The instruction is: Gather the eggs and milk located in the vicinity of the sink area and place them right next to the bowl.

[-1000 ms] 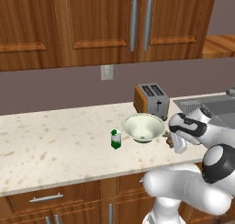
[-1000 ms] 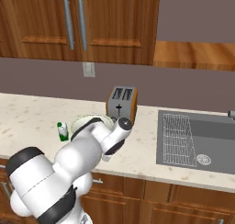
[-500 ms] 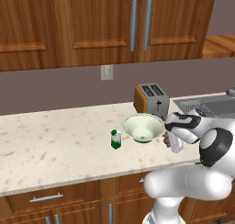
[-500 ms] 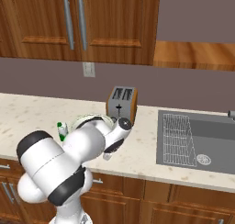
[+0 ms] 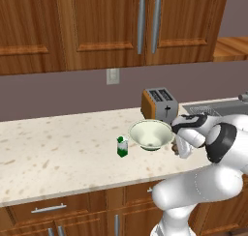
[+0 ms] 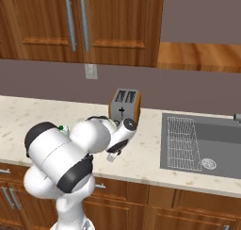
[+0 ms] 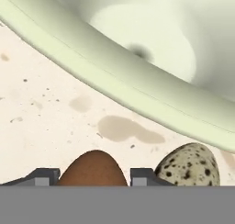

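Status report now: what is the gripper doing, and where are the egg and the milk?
Gripper shut on brown egg, low beside bowl. Milk stands by the bowl's other side. Speckled egg lies close alongside.

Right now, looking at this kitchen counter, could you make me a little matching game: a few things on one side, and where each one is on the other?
Things:
1. milk carton
2. toaster
3. brown egg
4. wire rack

Places:
A. between the gripper's two fingertips
B. inside the sink
C. on the counter, left of the bowl
D. against the back wall, behind the bowl

Pairs: 1-C, 2-D, 3-A, 4-B
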